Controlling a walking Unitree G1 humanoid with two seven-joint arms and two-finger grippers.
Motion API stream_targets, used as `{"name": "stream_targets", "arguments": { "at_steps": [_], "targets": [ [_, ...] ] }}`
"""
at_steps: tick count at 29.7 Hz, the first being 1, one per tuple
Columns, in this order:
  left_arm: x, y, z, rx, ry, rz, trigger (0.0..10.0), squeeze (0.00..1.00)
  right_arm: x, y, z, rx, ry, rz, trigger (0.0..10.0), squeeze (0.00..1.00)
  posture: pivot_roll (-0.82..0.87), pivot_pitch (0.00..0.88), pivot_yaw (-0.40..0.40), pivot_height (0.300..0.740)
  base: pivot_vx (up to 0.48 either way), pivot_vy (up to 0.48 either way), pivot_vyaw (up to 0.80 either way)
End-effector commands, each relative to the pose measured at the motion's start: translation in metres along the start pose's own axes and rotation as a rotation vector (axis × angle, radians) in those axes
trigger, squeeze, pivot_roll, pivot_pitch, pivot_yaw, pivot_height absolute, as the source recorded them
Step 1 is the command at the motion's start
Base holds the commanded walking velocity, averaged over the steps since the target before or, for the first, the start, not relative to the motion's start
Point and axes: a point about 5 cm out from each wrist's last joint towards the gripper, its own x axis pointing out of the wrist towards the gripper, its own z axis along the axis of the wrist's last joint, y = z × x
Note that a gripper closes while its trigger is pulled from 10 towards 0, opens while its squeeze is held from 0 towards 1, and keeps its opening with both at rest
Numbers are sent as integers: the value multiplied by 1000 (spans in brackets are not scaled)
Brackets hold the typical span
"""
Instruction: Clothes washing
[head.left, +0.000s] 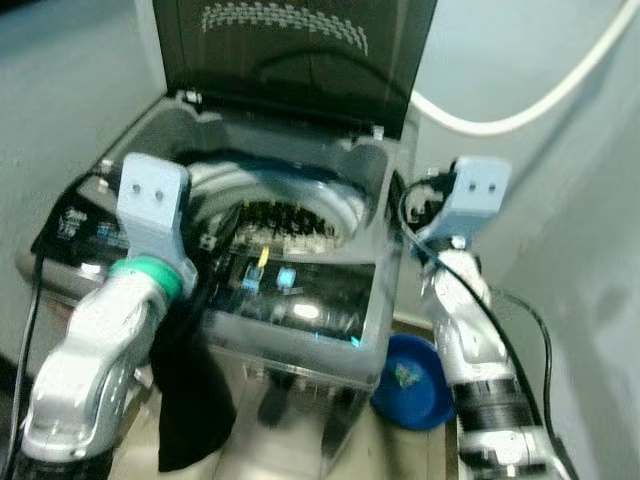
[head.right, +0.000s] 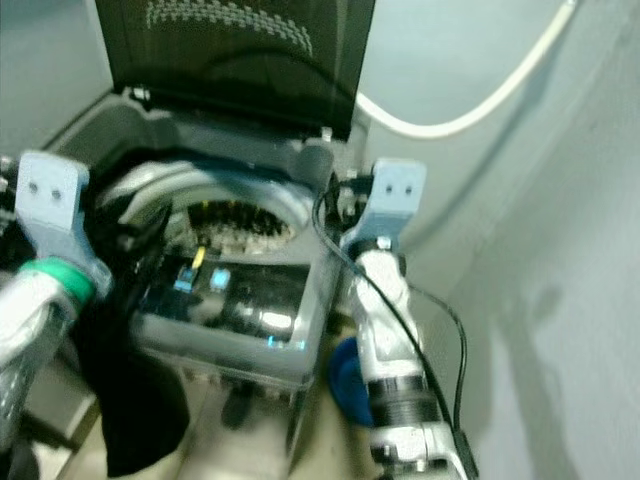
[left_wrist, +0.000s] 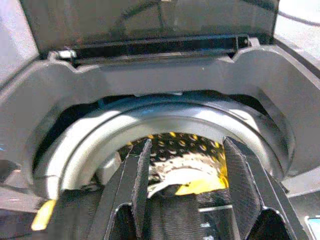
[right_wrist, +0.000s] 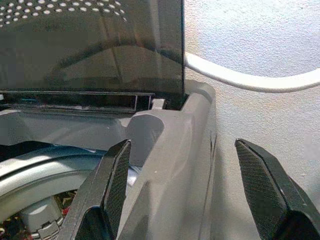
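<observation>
Head view — dark garment hangs below left end effector; both end effectors released, right end effector straddling washer.

I see the washer ahead, lid up behind its drum; a bowl on the floor right, a cloth hanging left.

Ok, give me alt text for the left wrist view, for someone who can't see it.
The left gripper, fingers apart with dark cloth between them, points into an open top-loading washing machine. Beyond the fingers are the perforated drum and the raised dark lid.
</observation>
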Motion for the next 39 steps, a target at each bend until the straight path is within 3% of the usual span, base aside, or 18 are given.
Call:
{"name": "stream_targets", "arguments": {
  "at_steps": [1, 2, 3, 11, 12, 13, 14, 26, 27, 29, 30, 31, 32, 39],
  "targets": [
    [-3, 9, -3, 12, 20, 33, 10000, 0, -1, 1, -3, 8, 3, 3, 10000, 0, 199, 19, 24, 740, 0, 0, 0],
    [-3, 9, -3, 12, 20, 33, 10000, 0, -1, 1, -3, 8, 3, 3, 10000, 0, 199, 19, 24, 740, 0, 0, 0],
    [-4, 18, -6, 1, 39, 83, 10000, 0, 1, 4, -3, 12, 1, 12, 10000, 0, 208, 16, 20, 740, 0, 0, 0],
    [-5, 30, -14, -20, 75, 147, 10000, 0, 4, 8, -3, 18, -2, 25, 10000, 0, 222, 14, 9, 740, 0, 0, 0],
    [-3, 34, -19, -25, 89, 165, 1255, 0, 4, 9, -3, 19, -1, 28, 10000, 0, 223, 14, 6, 740, 0, 0, 0],
    [-3, 34, -19, -25, 89, 165, 1255, 0, 4, 9, -3, 19, -1, 28, 10000, 0, 223, 14, 6, 740, 0, 0, 0],
    [-2, 36, -22, -25, 97, 176, 0, 0, 4, 9, -3, 18, 0, 30, 10000, 0, 222, 16, 2, 740, 0, 0, 0],
    [5, 35, -17, 3, 90, 160, 0, 0, 2, 4, -4, 10, 2, 11, 10000, 0, 199, 25, 16, 740, 0, 0, 0],
    [5, 35, -18, 6, 94, 162, 10000, 0, 1, 3, -4, 9, 1, 8, 10000, 0, 199, 25, 16, 740, 0, 0, 0],
    [5, 35, -18, 6, 94, 162, 10000, 0, 1, 3, -4, 9, 1, 8, 10000, 0, 199, 25, 16, 740, 0, 0, 0],
    [6, 34, -18, 4, 97, 159, 10000, 325, 1, 2, -4, 7, 1, 5, 10000, 0, 198, 27, 18, 740, 0, 0, 0],
    [6, 34, -18, 4, 97, 159, 10000, 325, 1, 2, -4, 7, 1, 5, 10000, 0, 198, 27, 18, 740, 0, 0, 0],
    [6, 34, -19, 9, 99, 152, 10000, 1000, 1, 1, -4, 7, 0, 3, 10000, 0, 198, 27, 18, 740, 0, 0, 0],
    [6, 31, -26, 5, 122, 127, 10000, 1000, 1, 1, -5, 7, 0, 1, 10000, 0, 196, 29, 20, 740, 0, 0, 0]
  ]
}}
